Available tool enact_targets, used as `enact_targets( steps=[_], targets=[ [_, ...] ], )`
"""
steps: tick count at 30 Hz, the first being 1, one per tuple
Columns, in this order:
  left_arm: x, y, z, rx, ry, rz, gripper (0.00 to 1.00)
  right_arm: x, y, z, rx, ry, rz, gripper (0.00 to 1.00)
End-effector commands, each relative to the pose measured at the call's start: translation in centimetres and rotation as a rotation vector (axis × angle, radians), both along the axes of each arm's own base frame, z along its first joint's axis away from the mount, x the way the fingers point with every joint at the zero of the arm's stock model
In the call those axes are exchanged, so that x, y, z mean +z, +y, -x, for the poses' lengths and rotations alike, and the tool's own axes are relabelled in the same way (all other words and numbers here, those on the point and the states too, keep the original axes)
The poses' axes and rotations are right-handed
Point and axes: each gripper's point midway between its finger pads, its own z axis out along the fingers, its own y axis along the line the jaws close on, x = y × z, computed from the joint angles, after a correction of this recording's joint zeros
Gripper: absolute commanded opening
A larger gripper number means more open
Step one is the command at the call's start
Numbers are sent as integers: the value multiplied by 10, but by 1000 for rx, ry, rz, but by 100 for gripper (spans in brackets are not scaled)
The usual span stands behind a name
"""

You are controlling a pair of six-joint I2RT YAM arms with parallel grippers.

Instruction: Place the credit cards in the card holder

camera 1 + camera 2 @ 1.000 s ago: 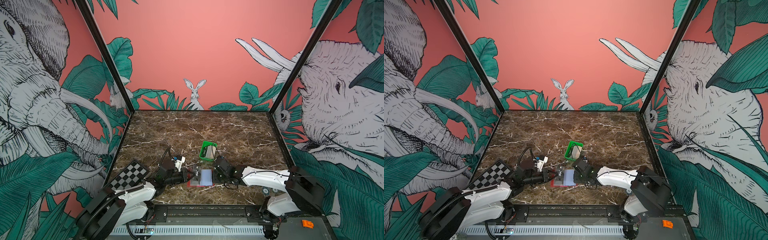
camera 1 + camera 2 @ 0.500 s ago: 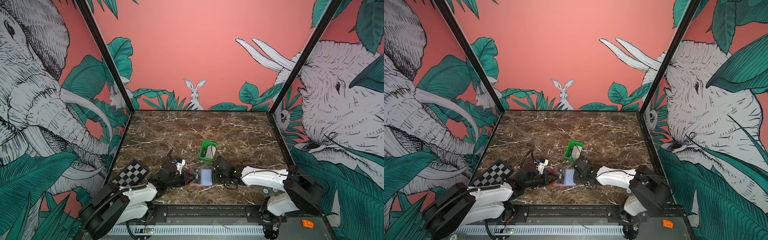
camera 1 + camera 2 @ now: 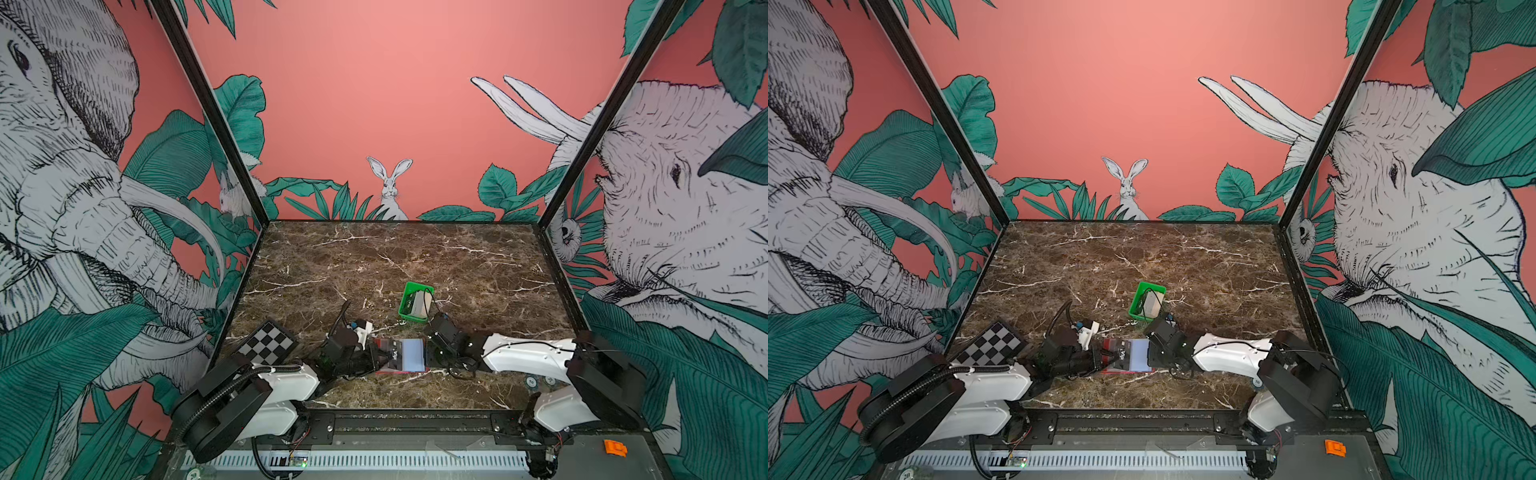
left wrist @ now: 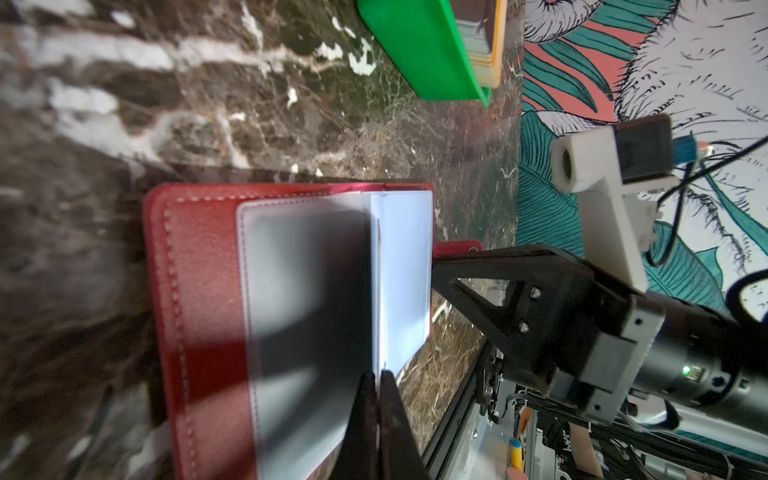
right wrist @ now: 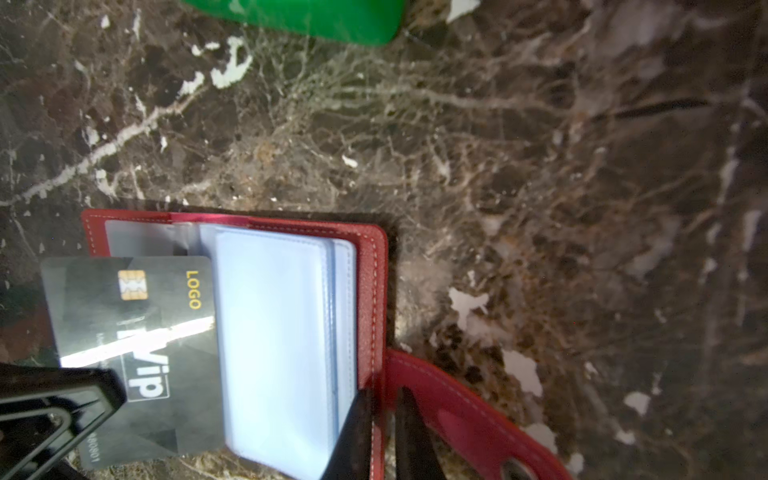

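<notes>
Now, over the last second your left arm (image 3: 286, 380) has folded lower toward the front rail, while the left gripper (image 4: 378, 399) has stayed at the left side of the card holder (image 5: 372, 282), clenched on the black VIP card (image 5: 137, 324). That card lies over the holder's left page, one edge meeting the pale blue pockets (image 5: 270, 332) but not visibly inside any of them. I judge the insertion lined up rather than done. Your right gripper (image 5: 382, 415) pinches the red cover's edge beside the snap tab (image 5: 457, 407), pinning the holder open on the marble. Just behind it, the green tray (image 3: 405, 301) holds an upright stack of cards (image 3: 420, 303) not yet moved. The visible pockets look empty; you cannot tell for the hidden ones.
</notes>
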Motion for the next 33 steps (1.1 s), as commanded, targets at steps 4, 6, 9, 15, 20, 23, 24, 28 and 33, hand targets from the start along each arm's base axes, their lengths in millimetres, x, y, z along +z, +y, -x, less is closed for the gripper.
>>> enact_targets(
  steps=[4,6,9,15,20,23,24,28,33],
  targets=[
    [-1,-3,-3,16,-10,9,0,-6,-5,1,-12,-2,17,13],
    [-1,-4,-3,16,-12,8,0,-6,-4,2,-10,-1,15,13],
    [-3,-4,-4,19,-13,0,0,-7,-5,1,-13,-1,17,13],
    [-8,-3,-5,30,-4,-9,0,-9,-7,3,-15,2,23,13],
    [-8,-5,-6,30,0,6,0,-10,-7,3,-15,1,23,13],
    [-10,-6,-5,30,7,7,0,-11,-7,3,-16,2,23,13],
    [-10,-7,-4,28,8,8,0,-11,-7,3,-17,4,22,13],
    [-12,-9,-3,23,10,8,0,-13,-8,3,-18,7,24,13],
    [-15,-12,0,15,19,1,0,-13,-8,4,-18,7,25,13]
  ],
)
